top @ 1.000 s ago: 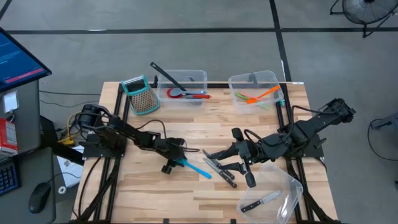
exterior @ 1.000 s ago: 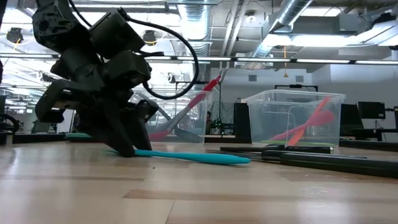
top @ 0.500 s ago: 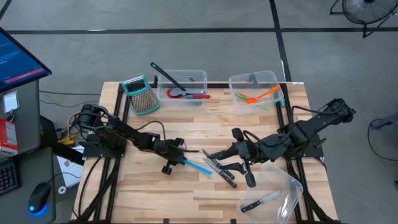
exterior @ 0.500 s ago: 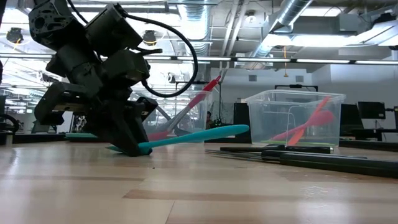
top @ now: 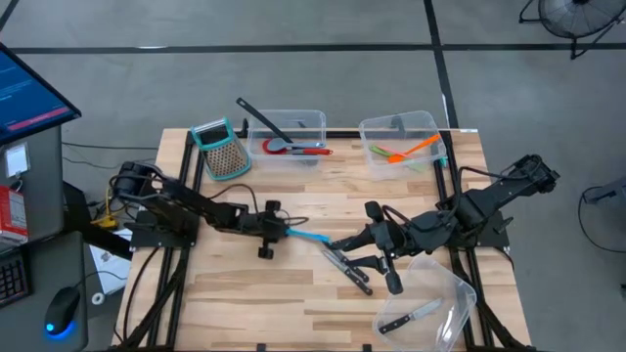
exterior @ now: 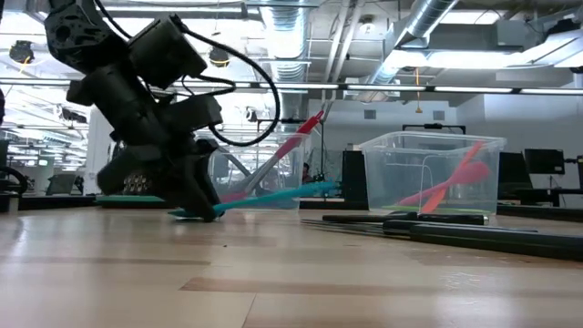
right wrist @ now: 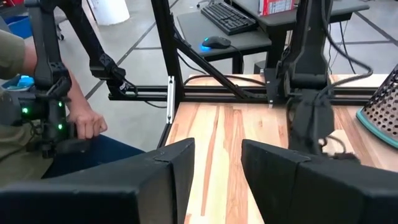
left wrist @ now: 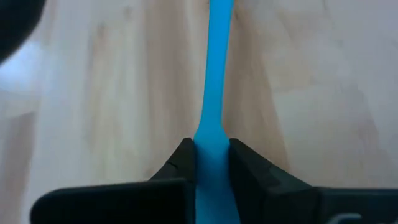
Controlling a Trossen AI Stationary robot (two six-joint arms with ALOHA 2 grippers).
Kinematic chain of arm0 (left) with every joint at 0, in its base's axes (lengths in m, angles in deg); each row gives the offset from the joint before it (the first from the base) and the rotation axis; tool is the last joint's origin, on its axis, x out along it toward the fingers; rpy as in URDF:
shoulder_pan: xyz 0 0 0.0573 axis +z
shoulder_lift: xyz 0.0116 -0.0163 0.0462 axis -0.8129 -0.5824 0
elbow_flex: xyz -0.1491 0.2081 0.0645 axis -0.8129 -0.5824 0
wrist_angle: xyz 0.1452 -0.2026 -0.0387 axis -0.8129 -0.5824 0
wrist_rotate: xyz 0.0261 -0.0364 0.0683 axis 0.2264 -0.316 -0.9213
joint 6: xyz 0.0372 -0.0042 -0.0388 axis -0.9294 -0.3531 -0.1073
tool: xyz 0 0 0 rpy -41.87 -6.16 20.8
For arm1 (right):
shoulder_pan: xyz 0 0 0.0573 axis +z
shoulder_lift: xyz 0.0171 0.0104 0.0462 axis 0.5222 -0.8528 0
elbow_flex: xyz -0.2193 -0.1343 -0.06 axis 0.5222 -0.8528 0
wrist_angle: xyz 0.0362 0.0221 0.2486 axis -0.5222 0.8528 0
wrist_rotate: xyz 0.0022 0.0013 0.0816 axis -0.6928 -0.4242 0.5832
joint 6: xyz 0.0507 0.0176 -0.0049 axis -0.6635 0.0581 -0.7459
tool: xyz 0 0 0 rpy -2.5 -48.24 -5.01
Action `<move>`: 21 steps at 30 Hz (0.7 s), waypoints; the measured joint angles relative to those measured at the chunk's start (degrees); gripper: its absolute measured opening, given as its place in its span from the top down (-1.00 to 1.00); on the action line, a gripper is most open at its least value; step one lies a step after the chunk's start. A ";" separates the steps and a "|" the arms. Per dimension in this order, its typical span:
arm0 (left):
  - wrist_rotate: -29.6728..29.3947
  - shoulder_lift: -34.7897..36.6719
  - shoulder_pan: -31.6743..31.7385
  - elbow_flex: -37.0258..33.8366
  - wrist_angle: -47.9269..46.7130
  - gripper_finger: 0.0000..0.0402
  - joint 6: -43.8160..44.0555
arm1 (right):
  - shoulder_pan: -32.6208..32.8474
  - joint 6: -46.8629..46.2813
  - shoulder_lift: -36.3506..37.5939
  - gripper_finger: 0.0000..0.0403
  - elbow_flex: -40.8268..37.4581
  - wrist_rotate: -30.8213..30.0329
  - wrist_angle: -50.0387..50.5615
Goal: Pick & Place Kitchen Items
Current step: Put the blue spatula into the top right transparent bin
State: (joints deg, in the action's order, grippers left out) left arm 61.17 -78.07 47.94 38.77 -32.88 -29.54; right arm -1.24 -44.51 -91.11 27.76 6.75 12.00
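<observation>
The blue spatula is being gripped at one end by the left hand, its far end lifted off the table near mid-table. The right hand is being held apart over the knives.

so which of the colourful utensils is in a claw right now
The blue spatula, pinched at one end by the left claw mid-table. The orange one and the red-headed one lie in the clear bins at the back.
</observation>
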 joint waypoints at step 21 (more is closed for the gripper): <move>1.45 7.88 5.35 0.32 -0.20 0.98 -1.97 | -0.97 -16.80 -1.70 0.36 0.10 -15.88 22.36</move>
State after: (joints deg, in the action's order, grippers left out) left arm 62.63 -70.19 53.29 39.09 -33.08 -31.51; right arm -2.21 -61.30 -92.80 27.86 -9.13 34.36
